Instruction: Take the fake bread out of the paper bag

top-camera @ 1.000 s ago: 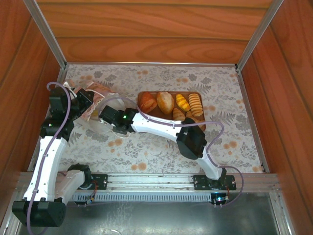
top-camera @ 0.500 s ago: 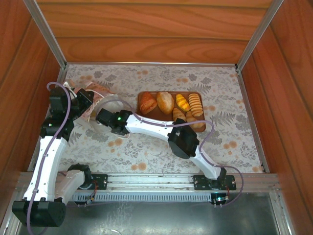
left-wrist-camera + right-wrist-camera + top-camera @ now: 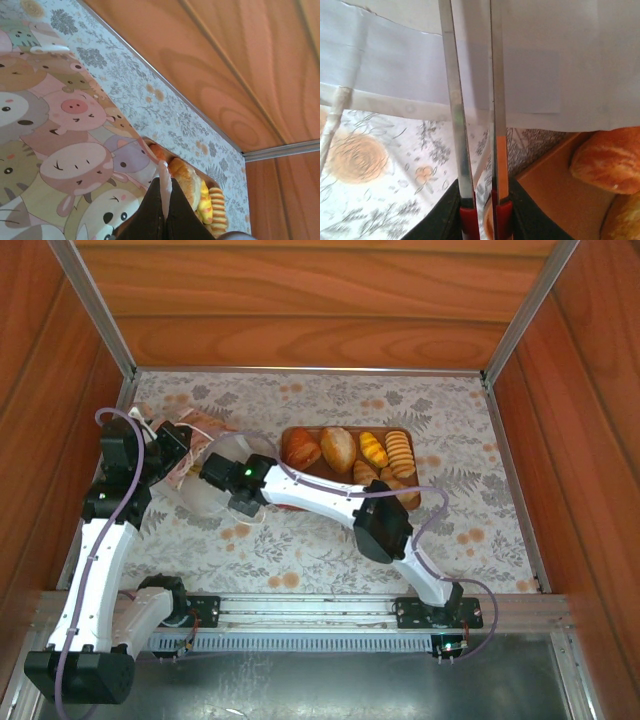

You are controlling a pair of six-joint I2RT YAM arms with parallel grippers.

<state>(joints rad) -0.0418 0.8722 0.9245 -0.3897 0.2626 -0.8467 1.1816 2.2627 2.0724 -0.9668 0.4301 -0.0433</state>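
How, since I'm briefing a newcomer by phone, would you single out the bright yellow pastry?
On the floral table, find the brown tray. In its far row the yellow pastry sits third from the left, between a golden roll and a pale ridged loaf. It alone is bright yellow with darker stripes.

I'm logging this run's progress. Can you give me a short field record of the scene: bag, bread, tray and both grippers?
bag: left of the tray, cartoon-animal print on its side
tray: brown, flat, holding the bread
bread: six pieces on the tray
left gripper: shut on the bag's edge
right gripper: partly open, at the bag's white paper; whether it pinches the paper is unclear
bag contents: hidden
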